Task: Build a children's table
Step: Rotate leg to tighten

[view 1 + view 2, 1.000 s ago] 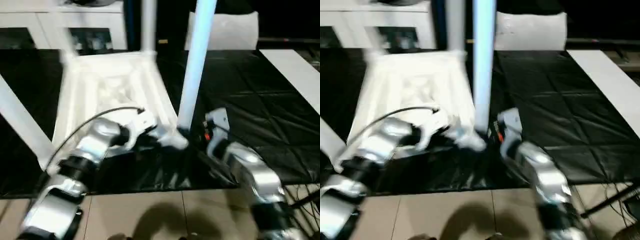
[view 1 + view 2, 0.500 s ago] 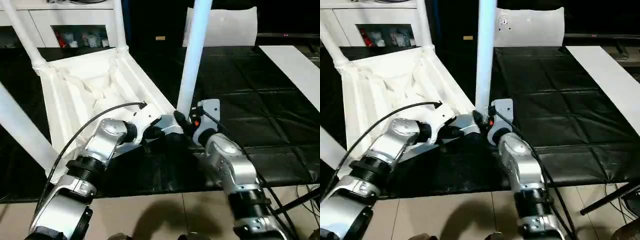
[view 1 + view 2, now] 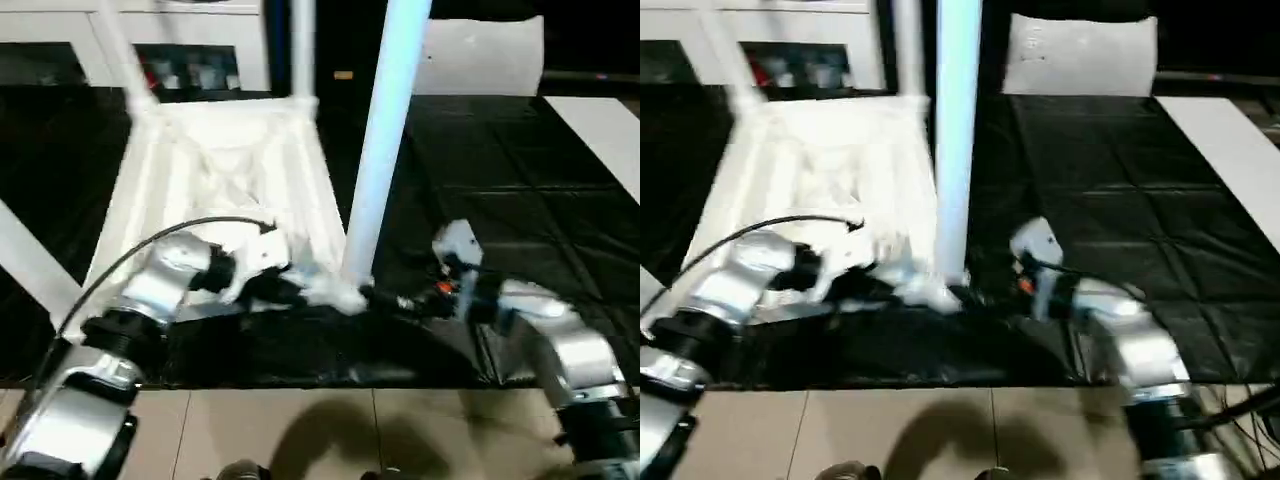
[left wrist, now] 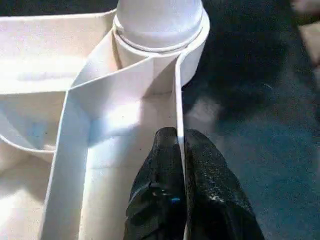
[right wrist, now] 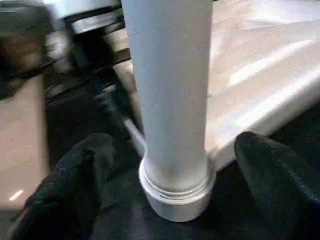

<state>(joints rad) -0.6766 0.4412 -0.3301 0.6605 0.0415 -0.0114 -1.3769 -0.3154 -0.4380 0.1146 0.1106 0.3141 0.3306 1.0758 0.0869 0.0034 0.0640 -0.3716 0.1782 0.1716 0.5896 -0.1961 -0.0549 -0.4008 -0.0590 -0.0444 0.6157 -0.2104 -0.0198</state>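
Standing leg (image 5: 170, 100), right gripper (image 5: 170, 200) astride

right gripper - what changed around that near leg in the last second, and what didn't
The right gripper has opened and let go of the near leg: its fingers now stand apart on either side of the leg's base, and the arm has drawn back to the right. The left gripper stays pinched on the tabletop rim by that corner socket. The leg stays upright in its socket.
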